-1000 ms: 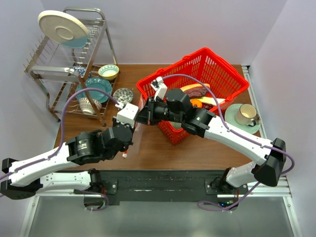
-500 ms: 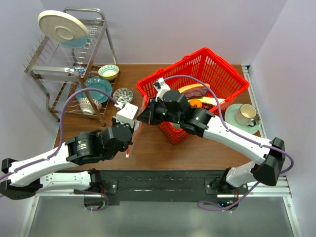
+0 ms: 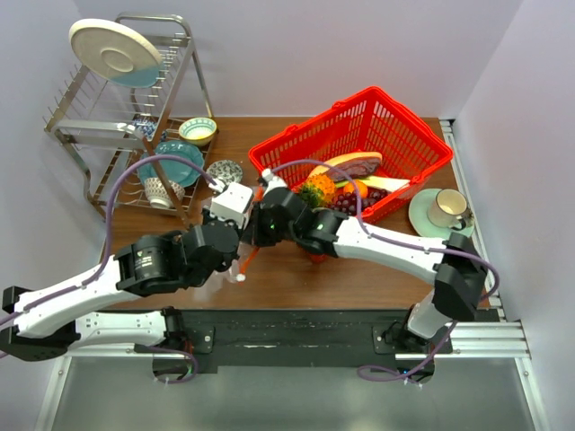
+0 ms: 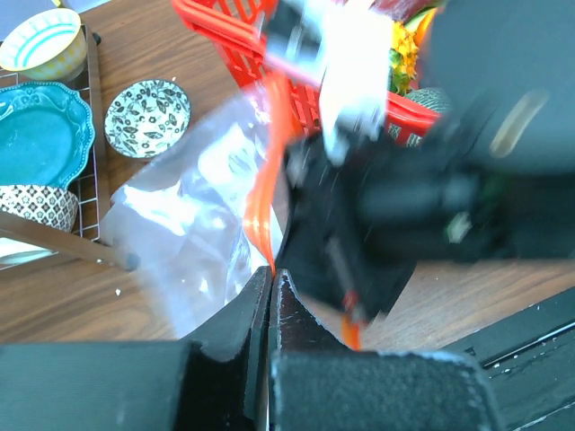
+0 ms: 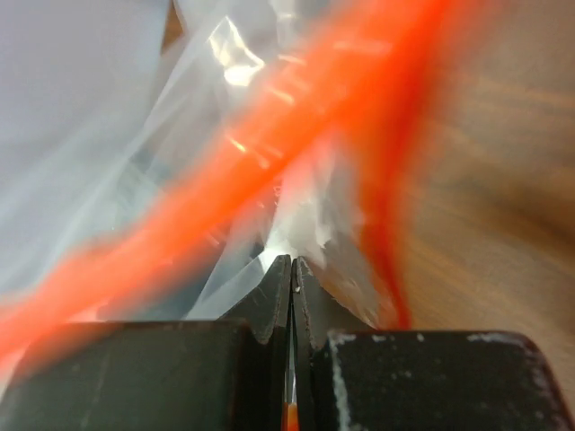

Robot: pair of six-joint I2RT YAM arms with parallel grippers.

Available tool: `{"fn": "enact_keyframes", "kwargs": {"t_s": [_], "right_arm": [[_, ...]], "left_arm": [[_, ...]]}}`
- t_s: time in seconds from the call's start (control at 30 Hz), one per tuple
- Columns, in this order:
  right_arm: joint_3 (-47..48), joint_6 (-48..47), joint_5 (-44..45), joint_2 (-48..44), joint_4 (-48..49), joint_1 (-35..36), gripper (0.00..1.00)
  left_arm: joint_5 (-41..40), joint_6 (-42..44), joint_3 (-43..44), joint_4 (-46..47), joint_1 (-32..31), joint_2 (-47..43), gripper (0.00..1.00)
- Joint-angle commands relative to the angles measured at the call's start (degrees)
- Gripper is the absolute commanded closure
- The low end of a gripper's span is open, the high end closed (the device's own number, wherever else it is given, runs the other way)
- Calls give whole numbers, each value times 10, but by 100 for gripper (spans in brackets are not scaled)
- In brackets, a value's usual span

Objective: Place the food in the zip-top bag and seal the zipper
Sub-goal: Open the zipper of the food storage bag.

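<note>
Zip-top bag (image 4: pixel 180 215) looks clear and crinkly, its zipper (image 4: pixel 267 180) pinched by left claw (image 4: pixel 271 278) and right claw (image 5: pixel 292 265).

On the table (image 3: pixel 296 269), the basket (image 3: pixel 395 126) sits toward 1 o'clock with the pineapple (image 3: pixel 316 191) and grape bunch (image 3: pixel 346 201) in it; the dish rack (image 3: pixel 126 126) stands at 10 o'clock, the cup (image 3: pixel 446 206) on its saucer (image 3: pixel 420 217) at 3 o'clock, and the zip-top bag (image 4: pixel 193 224) is near centre, at the basket's 8 o'clock

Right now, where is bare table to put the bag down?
Bare wood: between the yellow bowl and the red basket; also the near edge, centre-right. Crowded at the centre, where left gripper and right gripper pinch the zip-top bag.
</note>
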Motion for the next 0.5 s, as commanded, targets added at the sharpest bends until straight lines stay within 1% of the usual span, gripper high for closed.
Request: {"fn": "enact_keyframes", "kwargs": {"t_s": [0.0,0.1,0.2,0.3,0.33,0.37,0.4,0.47], "right_arm": [[-19,43,45,-17,77,23,100],[-41,51,78,-45,97,23,100],[-52,56,88,-50,101,23,100],[-59,60,91,-44,93,24,98],[-61,63,96,-43,90,24,89],[-67,63,97,-43,93,24,84],[-70,64,99,-44,93,25,59],[-70,75,121,-43,74,24,13]], "left_arm": [[0,3,1,2,2,3,100],[5,-15,-36,20,2,-6,100],[2,-32,-56,28,2,-15,100],[-12,-39,-43,12,2,-19,100],[-16,-40,-38,7,2,-21,100],[-22,-40,-31,1,2,-20,100],[-24,-40,-18,-10,2,-22,100],[-27,-40,-7,-19,2,-24,100]]}}
